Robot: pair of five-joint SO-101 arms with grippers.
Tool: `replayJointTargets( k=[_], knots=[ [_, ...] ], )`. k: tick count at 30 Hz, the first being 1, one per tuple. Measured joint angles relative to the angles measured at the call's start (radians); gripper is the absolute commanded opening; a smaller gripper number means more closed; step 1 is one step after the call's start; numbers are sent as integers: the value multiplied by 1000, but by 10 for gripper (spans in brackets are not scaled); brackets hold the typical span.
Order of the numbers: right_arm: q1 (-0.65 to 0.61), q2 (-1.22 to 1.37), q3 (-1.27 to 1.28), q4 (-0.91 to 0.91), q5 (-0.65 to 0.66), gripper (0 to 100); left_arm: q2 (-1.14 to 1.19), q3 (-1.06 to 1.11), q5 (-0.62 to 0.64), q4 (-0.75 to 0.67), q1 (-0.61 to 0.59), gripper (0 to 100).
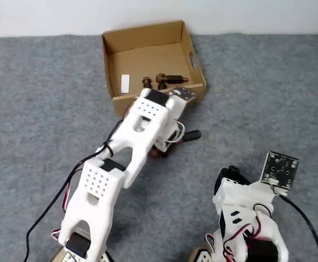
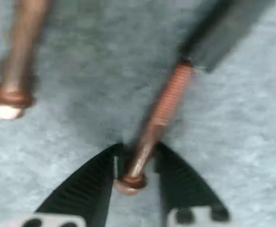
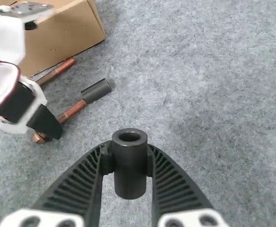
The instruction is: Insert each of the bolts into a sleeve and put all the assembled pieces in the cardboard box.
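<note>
Between the closing fingers of the left hand point(image 2: 138, 145) sits a copper-coloured bolt point(image 2: 161, 109), about to be gripped just above its head. Its shaft slants away from the hand, and its threaded end meets the mouth of a dark sleeve point(image 2: 223, 28) lying on the grey worktop point(image 2: 90, 71); how far it has gone in is not clear. Just beside this pair a loose bolt point(image 2: 19, 56) lies on the worktop, apart from the hand.

From the right wrist view, this loose bolt lies close against the outer wall of the cardboard box point(image 1: 142, 57). The bolt at the left hand and its sleeve lie a little farther out from the box.

Inside the box, near its front wall, rest two assembled pieces point(image 1: 172, 79), side by side.

Well apart from the box, the right hand point(image 3: 128, 149) is clamped on a second sleeve point(image 3: 129, 170), held upright with its open bore facing the camera, above bare worktop.
</note>
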Motion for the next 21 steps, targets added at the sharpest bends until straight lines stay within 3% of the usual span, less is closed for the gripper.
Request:
replayJointTargets(
  k=[11, 21],
  knots=[
    [0, 0, 0, 0, 0, 8, -222, 3, 325, 37, -14, 5],
    [0, 0, 0, 0, 0, 8, -331, 118, 870, 98, -126, 6]
  ],
)
